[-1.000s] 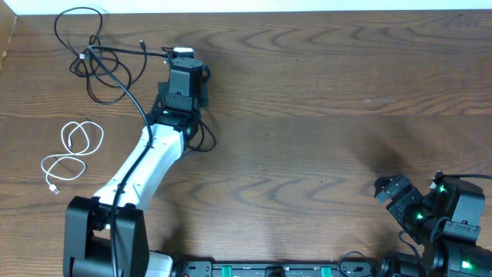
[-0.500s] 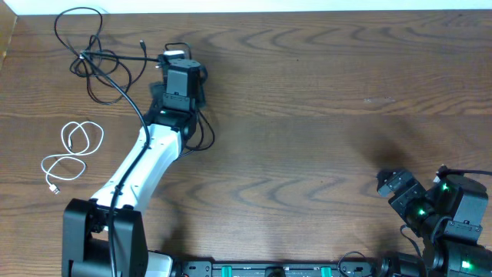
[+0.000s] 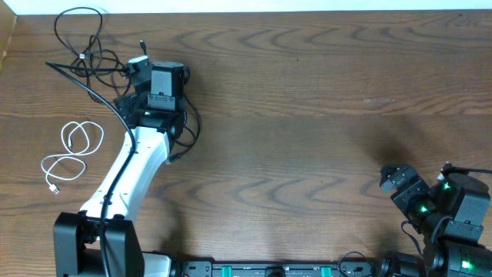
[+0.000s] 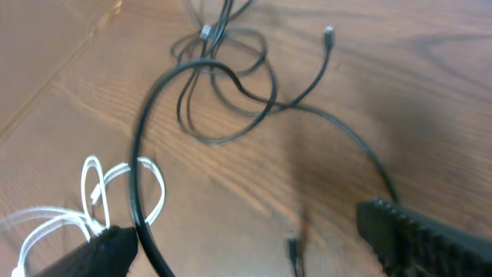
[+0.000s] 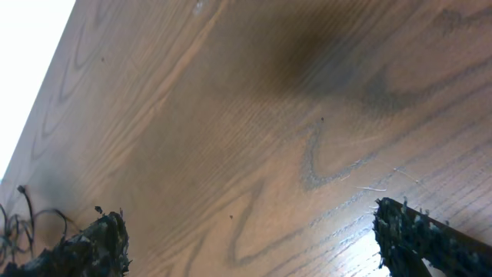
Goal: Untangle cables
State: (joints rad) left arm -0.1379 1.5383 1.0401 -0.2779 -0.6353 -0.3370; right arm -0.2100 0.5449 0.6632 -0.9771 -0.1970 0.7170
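Note:
The black cables (image 3: 86, 55) lie in a tangle at the table's far left corner; in the left wrist view the black tangle (image 4: 223, 85) has a small plug (image 4: 329, 32) sticking out. A thin black strand (image 3: 190, 123) loops beside the left arm, and its plug end (image 4: 292, 248) lies on the wood between the fingers. The white cable (image 3: 73, 148) lies coiled apart at the left, its loops (image 4: 100, 192) showing by the left finger. My left gripper (image 3: 129, 81) (image 4: 261, 246) is open beside the tangle, holding nothing. My right gripper (image 3: 393, 181) (image 5: 261, 242) is open over bare wood.
A thicker black arm cable (image 3: 100, 96) runs from the left arm over the tangle's edge and crosses the left wrist view (image 4: 142, 161). The table's far edge (image 3: 246, 11) and left edge are close to the tangle.
My left gripper has opened, letting go of the black cable, and swung left toward the tangle. The right arm has edged slightly up and to the right.

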